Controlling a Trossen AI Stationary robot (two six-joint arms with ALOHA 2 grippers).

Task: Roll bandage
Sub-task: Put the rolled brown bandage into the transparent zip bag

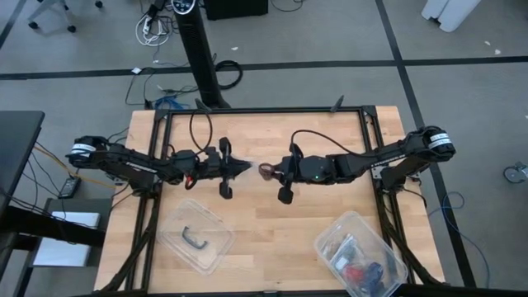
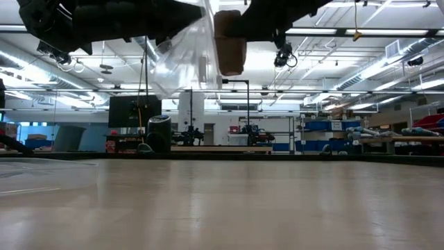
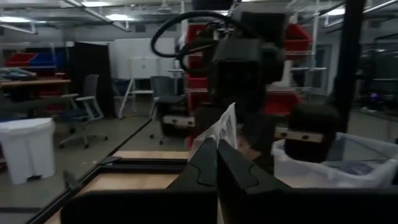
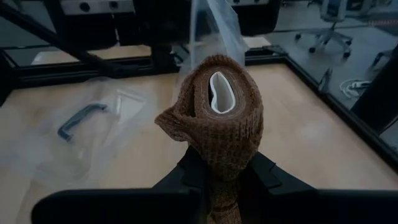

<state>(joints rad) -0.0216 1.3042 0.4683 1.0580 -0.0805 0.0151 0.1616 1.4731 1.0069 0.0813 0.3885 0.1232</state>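
Note:
The bandage (image 4: pixel 221 118) is a brown roll wound on a white core, with a loose flap (image 4: pixel 169 121) at one side. It is held high above the table's middle in my right gripper (image 1: pixel 266 172), and also shows in the low view (image 2: pixel 230 43). My left gripper (image 1: pixel 245 167) faces it from the left, shut on a clear plastic film (image 2: pixel 177 62). The film hangs between the two grippers. I cannot tell whether it touches the roll. My left gripper pinches the clear film by an upper edge (image 3: pixel 225 127) between its two shut fingers, coming about level from the table's left. The film hangs slack below them, clear of the table. My right gripper pinches the roll's wound sides (image 4: pixel 214 163) between its two fingers, coming from the table's right and slanting slightly down. The roll's open end with the white core (image 4: pixel 221 92) faces up, across the fingers. The roll is lifted clear of the table.
A clear plastic tub with a black handle piece (image 1: pixel 198 239) lies on the table's near left. A second clear tub (image 1: pixel 360 257) with small items stands at the near right. A black frame (image 1: pixel 264 110) runs around the table's edges.

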